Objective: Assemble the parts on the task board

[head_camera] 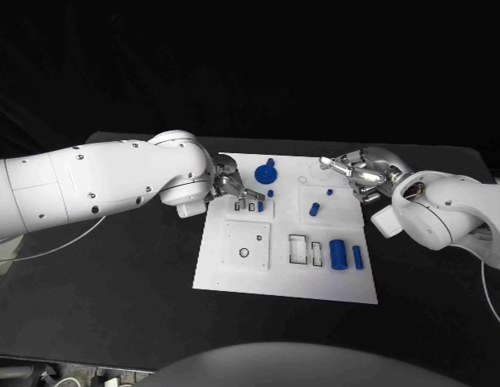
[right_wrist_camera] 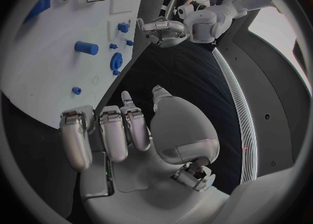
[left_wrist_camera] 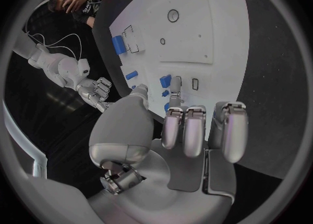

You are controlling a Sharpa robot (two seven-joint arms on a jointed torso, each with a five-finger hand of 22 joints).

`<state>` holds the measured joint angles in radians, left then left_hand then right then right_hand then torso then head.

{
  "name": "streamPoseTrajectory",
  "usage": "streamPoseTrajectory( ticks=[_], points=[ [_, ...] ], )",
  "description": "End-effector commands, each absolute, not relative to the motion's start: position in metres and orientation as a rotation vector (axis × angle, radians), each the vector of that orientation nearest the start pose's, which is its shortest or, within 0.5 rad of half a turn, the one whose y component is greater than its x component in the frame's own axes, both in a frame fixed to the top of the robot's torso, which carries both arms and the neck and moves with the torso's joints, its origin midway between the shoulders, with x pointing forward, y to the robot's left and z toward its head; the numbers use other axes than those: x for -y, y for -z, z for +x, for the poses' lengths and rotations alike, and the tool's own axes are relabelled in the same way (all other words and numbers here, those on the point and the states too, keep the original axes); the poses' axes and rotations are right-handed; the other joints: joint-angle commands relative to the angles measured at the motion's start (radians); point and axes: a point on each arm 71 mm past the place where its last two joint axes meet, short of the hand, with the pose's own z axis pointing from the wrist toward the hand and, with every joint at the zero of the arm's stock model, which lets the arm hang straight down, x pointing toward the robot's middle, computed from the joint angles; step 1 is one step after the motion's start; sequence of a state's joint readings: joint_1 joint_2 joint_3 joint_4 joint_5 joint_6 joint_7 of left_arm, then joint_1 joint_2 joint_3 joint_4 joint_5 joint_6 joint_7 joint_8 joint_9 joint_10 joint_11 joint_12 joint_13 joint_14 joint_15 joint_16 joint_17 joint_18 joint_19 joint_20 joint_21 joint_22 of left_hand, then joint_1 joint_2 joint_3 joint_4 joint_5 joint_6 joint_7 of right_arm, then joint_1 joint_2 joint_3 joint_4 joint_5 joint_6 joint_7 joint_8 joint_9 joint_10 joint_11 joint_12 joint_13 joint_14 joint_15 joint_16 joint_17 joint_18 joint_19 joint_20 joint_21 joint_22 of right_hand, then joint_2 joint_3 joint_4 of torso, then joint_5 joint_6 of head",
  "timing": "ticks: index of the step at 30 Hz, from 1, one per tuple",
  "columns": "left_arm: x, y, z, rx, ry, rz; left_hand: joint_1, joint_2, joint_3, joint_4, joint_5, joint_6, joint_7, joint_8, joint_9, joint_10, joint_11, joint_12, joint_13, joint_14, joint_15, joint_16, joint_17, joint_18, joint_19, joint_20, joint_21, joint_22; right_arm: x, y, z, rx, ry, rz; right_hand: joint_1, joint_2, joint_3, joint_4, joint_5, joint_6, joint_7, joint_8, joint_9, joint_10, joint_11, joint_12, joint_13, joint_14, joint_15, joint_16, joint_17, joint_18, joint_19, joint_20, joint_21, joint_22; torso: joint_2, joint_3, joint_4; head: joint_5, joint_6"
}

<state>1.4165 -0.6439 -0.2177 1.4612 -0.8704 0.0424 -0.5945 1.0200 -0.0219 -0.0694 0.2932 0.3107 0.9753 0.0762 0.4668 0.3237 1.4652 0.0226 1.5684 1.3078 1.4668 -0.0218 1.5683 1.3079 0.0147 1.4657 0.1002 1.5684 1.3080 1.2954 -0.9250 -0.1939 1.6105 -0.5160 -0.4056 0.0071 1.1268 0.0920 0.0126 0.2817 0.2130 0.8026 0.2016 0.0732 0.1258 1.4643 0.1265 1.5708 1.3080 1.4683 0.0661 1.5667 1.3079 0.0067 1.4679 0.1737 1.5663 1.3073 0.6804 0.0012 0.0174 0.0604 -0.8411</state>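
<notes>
Left hand (head_camera: 231, 190) hovers with nothing held, fingers parted, over the task board (head_camera: 239, 274), nearest the small blue part (head_camera: 260, 206) just beside its fingertips; right hand (head_camera: 360, 171) waits empty, well apart.

Task board (head_camera: 233, 270): a flat white rectangular plate lying at the middle of the black table, bearing inset panels and dark-outlined rectangular slots. Round blue part (head_camera: 265, 172), a disc with a small knob, near the board's far edge. Small blue peg (head_camera: 271, 193) just nearer than the disc. Short blue cylinder (head_camera: 315, 209), tilted, on the square panel toward the board's right edge; a tiny blue stud (head_camera: 329, 192) at that panel's far side. Large blue cylinder (head_camera: 337, 254) and slimmer blue bar (head_camera: 357, 257) lie side by side near the board's near right corner, lengthwise toward the near edge.
</notes>
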Motion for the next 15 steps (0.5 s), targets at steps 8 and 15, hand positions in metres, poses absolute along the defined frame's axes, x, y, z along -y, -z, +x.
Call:
streamPoseTrajectory(
  ticks=[8, 15],
  points=[
    [-0.134, 0.192, 0.502, -2.393, 0.340, -0.193, 0.009, 0.008, 0.003, 0.000, 0.005, 0.004, -0.007, 0.005, 0.016, 0.106, -0.011, 0.002, 0.263, 0.104, -0.007, 0.003, 0.263, -0.015, 0.105, -0.007, 0.002, 0.263, 0.229, 0.202, 0.468, -1.854, -1.007, 0.737, -0.001, 0.008, -0.002, 0.005, 0.000, -0.007, 0.001, 0.007, 0.001, 0.107, 0.006, 0.000, 0.263, 0.102, 0.007, 0.004, 0.263, -0.007, 0.103, 0.007, 0.004, 0.263, 0.002, -0.0010, -0.0017, -0.010, -0.003],
    [-0.125, 0.194, 0.508, -2.407, 0.323, -0.179, 0.021, 0.007, 0.002, -0.001, 0.004, 0.004, -0.009, 0.003, 0.025, 0.106, -0.013, 0.002, 0.263, 0.104, -0.008, 0.003, 0.263, -0.015, 0.105, -0.008, 0.002, 0.263, 0.229, 0.203, 0.469, -1.865, -0.999, 0.739, 0.000, 0.009, -0.002, 0.004, -0.001, -0.007, 0.001, 0.007, 0.001, 0.107, 0.006, 0.000, 0.263, 0.102, 0.007, 0.004, 0.263, -0.007, 0.103, 0.007, 0.004, 0.263, 0.001, -0.0006, -0.0023, -0.013, -0.002]
  ],
)
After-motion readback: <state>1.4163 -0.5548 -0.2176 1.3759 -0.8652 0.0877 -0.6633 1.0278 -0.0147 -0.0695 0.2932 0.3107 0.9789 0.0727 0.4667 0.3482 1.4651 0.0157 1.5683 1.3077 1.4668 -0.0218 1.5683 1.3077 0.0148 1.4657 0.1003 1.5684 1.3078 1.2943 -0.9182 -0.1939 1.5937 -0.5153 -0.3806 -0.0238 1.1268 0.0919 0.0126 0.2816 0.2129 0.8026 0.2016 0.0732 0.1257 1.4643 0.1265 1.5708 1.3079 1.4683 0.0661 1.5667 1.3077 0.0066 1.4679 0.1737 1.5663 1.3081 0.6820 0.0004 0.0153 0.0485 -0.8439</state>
